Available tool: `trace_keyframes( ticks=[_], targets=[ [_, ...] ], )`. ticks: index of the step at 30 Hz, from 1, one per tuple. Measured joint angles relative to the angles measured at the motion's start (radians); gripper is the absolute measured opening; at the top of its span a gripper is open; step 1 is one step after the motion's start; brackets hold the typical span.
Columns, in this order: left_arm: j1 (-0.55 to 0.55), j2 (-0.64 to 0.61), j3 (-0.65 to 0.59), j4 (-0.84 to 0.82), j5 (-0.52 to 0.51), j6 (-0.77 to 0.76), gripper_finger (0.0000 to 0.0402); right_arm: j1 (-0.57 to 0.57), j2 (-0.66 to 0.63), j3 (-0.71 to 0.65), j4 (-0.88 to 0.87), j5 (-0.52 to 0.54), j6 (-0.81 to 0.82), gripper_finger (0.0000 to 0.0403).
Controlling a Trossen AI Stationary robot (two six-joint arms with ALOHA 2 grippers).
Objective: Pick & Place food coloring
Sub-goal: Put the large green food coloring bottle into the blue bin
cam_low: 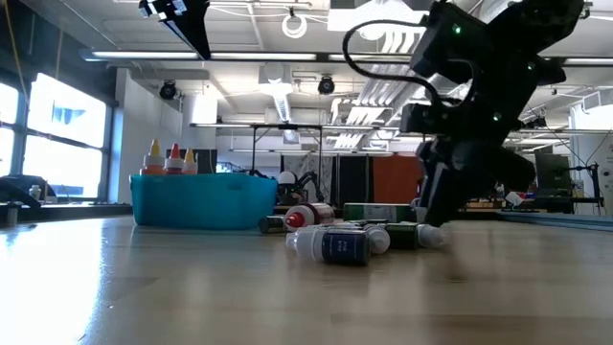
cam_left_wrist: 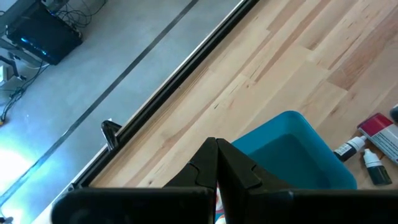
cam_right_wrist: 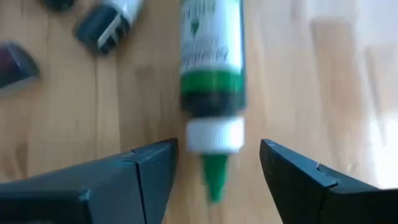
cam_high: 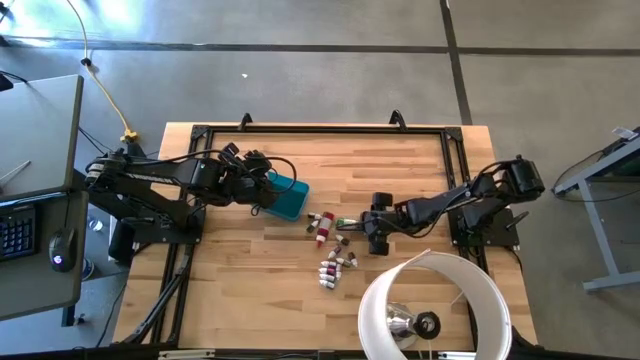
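Note:
A green food coloring bottle (cam_right_wrist: 211, 74) lies on its side on the wooden table, its green nozzle (cam_right_wrist: 214, 177) pointing at my right gripper (cam_right_wrist: 217, 168). That gripper is open; its fingers stand on either side of the white cap and nozzle, apart from them. In the high view my right gripper (cam_high: 362, 224) sits at the table's middle right. Several more bottles (cam_high: 335, 262) lie loose nearby. The teal bin (cam_high: 288, 200) holds a few upright bottles (cam_low: 172, 158). My left gripper (cam_left_wrist: 216, 162) is shut and empty, hovering over the bin's edge.
A large white lamp shade (cam_high: 435, 310) stands over the table's near right corner. Black rails (cam_high: 320, 128) frame the table. A red-labelled bottle (cam_high: 322, 228) lies between the bin and the green one. Bare wood lies at the far side.

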Motion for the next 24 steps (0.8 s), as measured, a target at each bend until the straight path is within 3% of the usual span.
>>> trace_keyframes(
  ticks=[15,24],
  targets=[
    [0.0,0.0,0.0,0.0,0.004,0.0,0.0,-0.018,-0.002,0.001,0.051,-0.037,-0.082,0.0215],
    [0.0,0.0,0.0,0.001,0.012,-0.001,0.0,-0.018,-0.005,-0.088,0.17,-0.046,-0.082,0.0161]
  ],
)
